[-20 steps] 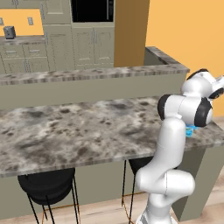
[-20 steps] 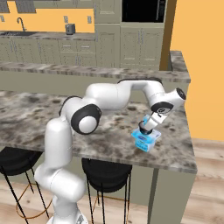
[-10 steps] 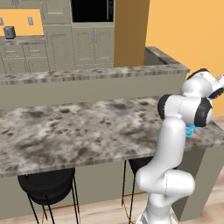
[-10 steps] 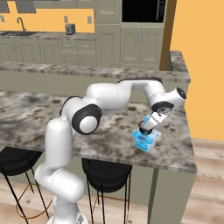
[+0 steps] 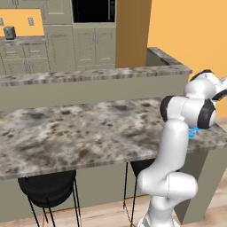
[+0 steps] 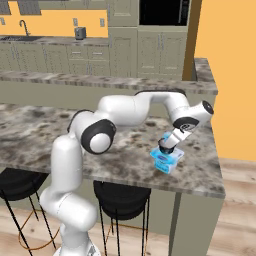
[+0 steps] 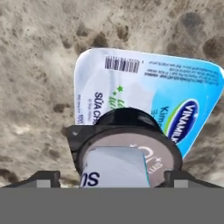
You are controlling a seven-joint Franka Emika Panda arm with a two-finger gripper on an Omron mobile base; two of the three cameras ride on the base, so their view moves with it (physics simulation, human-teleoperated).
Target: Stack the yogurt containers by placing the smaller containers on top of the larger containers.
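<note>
Three yogurt containers sit stacked at center-right: a small light-blue one on a dark round cup [image 7: 127,144] upright on a light-blue tub [image 7: 148,94], lying flat, long axis left-right, on the tabletop [image 6: 125,160]. Fingers [image 7: 39,178] spread wide, gripping nothing.

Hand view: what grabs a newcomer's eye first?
The dark round cup with its pale lavender top sits on the flat light-blue yogurt container, which lies on the mottled stone counter. The gripper hangs just over the cup, fingers spread to either side.
</note>
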